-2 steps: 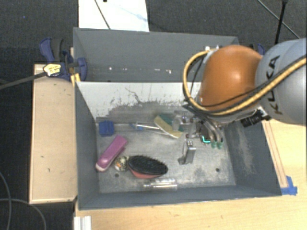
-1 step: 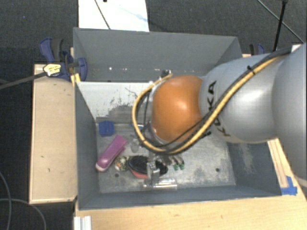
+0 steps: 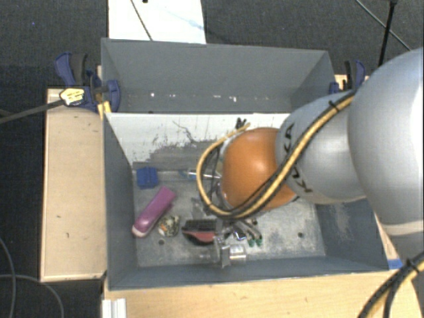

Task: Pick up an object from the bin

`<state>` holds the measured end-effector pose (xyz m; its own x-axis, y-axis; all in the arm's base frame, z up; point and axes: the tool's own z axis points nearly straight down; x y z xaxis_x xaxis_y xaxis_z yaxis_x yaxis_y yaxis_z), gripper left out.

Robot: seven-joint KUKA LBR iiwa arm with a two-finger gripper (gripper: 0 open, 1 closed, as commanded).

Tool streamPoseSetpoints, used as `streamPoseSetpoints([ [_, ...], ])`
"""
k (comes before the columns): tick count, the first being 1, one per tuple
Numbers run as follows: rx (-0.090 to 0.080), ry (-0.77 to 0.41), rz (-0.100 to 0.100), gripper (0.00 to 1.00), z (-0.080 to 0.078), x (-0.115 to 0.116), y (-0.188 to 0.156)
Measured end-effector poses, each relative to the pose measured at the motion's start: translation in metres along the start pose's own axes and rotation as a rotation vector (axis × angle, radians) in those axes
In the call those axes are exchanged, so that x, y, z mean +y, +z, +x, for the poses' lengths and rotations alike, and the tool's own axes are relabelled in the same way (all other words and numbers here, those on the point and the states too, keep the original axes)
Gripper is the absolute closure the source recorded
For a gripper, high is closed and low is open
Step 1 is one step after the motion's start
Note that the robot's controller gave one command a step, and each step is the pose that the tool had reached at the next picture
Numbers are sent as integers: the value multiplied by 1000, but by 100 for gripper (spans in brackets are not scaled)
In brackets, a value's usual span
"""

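Starting at the left of the grey bin (image 3: pixel 118 191), I am seeing a small blue piece (image 3: pixel 146 176) lying on the floor near the left wall, toward the back. Just in front of it a pink-purple oblong block (image 3: pixel 154 211) is lying at a slant, its lower end pointing at the front-left corner. A small mottled scrap (image 3: pixel 169 226) is sitting just beside the block's right side; I cannot tell whether the two are touching.

Moving right, a flat dark red and black object (image 3: pixel 199 232) is lying on the bin floor near the front wall, and it is the thing nearest the hand (image 3: pixel 227 252). The hand is hanging low just to its right, close to the front wall. I cannot tell how far open it is, nor whether it has hold of anything.

Above the hand the orange cover (image 3: pixel 255 171) is bulging over the middle of the bin, with looped cables (image 3: pixel 211 177) curling round its left side. The grey arm (image 3: pixel 371 138) is reaching in from the right.
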<state>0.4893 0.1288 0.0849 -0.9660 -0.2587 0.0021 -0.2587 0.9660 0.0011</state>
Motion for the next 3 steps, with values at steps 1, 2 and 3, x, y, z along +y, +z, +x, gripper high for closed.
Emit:
streamPoseSetpoints([
  [1, -3, 2, 0, 100, -2, 2, -5],
  [2, -11, -23, 1, 100, 6, 3, -106],
  [3, -14, 32, 1, 100, -17, -6, -192],
])
